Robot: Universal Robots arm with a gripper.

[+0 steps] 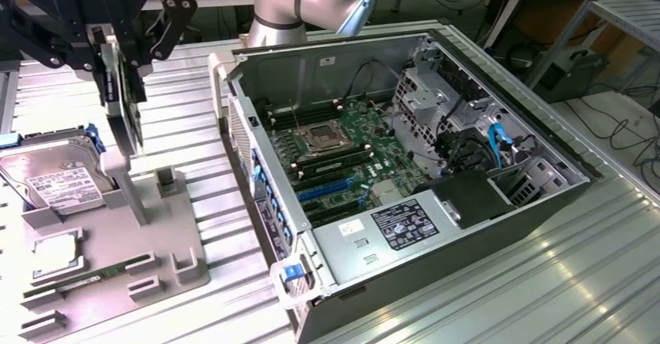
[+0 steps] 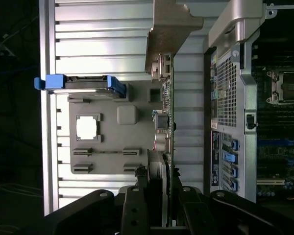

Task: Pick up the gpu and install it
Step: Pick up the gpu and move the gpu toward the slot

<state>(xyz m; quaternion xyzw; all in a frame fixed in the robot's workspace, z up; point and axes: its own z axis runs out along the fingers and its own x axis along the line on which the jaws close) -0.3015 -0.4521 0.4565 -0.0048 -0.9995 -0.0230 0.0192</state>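
Observation:
The gpu [image 1: 126, 108] is a thin black card hanging upright on edge at the exterior view's left, lifted above the grey holder tray [image 1: 175, 240]. My gripper [image 1: 108, 39] is shut on its upper edge. The wrist view looks along the gpu [image 2: 168, 105] edge-on, with its pale metal bracket [image 2: 169, 24] at the far end and my gripper [image 2: 159, 196] clamped on the near end. The open computer case [image 1: 258, 73] lies to the exterior view's right, its motherboard [image 1: 345, 147] and blue card slots [image 1: 324, 189] exposed.
On the holder tray rest a silver hard drive [image 1: 57, 178], a processor chip [image 1: 57, 255] and a green memory stick [image 1: 88, 274]. Inside the case are a power supply [image 1: 397, 224] and drive cage [image 1: 433, 89]. The case's perforated rear panel [image 2: 225, 88] stands beside the card.

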